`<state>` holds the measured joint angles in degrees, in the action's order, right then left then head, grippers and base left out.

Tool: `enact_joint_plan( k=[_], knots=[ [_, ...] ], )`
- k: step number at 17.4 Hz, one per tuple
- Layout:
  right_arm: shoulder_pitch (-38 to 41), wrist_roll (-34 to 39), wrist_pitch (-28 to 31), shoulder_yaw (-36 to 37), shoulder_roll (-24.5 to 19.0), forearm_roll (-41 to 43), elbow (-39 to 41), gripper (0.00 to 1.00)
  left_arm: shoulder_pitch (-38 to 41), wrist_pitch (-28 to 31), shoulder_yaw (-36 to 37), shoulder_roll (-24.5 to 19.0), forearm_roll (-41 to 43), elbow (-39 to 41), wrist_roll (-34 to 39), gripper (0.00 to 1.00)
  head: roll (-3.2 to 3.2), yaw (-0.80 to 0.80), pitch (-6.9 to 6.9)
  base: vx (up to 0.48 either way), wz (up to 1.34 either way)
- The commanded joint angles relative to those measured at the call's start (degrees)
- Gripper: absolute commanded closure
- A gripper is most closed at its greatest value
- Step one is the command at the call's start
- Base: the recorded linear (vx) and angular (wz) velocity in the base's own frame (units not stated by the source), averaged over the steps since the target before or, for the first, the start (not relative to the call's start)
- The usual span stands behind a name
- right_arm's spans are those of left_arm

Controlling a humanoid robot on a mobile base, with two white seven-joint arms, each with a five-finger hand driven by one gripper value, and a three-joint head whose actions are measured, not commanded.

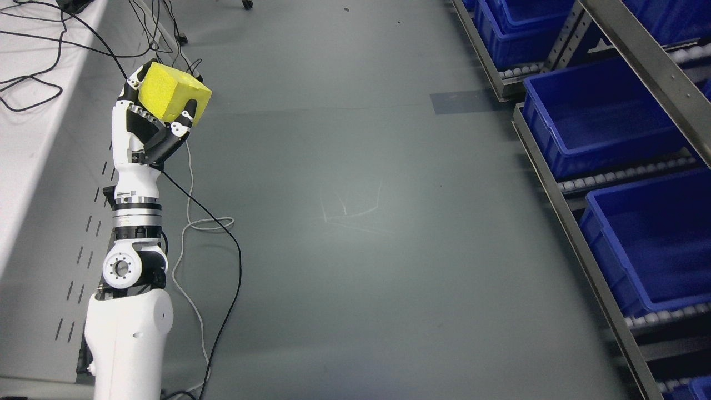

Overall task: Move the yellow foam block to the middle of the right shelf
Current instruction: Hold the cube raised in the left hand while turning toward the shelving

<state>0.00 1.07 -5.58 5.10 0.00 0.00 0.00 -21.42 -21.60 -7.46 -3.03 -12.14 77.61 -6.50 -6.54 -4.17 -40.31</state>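
A yellow foam block [173,95] sits at the upper left of the head view, held up over the grey floor. My left hand [158,114] is shut on it, palm up, with black-and-white fingers [183,123] curled around its lower edges. The white left arm rises from the bottom left corner. On the right stands the metal shelf [561,200] with blue bins; a middle bin [597,114] looks empty. The block is far to the left of the shelf. My right arm is out of the picture.
A white table [33,128] with black cables lies along the left edge. Black and white cords [214,225] trail over the floor beside my arm. More blue bins [652,244] fill the shelf's rows. Grey floor [361,211] stretches between arm and shelf.
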Motion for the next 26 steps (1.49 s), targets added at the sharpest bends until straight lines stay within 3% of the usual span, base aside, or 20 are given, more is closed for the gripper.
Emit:
enact_joint_plan(
  k=[1, 13, 26],
  knots=[
    [-0.17, -0.01, 0.04, 0.00, 1.00, 0.00, 1.00, 0.00, -0.11, -0.02, 0.17, -0.13, 0.01, 0.26, 0.00, 0.56, 0.00, 0.00, 0.00, 0.474, 0.18],
    [-0.08, -0.01, -0.05, 0.00, 1.00, 0.09, 1.00, 0.00, -0.55, -0.02, 1.05, -0.05, 0.01, 0.26, -0.44, 0.56, 0.00, 0.00, 0.00, 0.340, -0.25],
    [-0.17, -0.01, 0.04, 0.00, 1.00, 0.00, 1.00, 0.00, -0.73, -0.46, 0.96, 0.48, -0.08, 2.18, -3.34, 0.56, 0.00, 0.00, 0.00, 0.204, -1.05]
  ],
)
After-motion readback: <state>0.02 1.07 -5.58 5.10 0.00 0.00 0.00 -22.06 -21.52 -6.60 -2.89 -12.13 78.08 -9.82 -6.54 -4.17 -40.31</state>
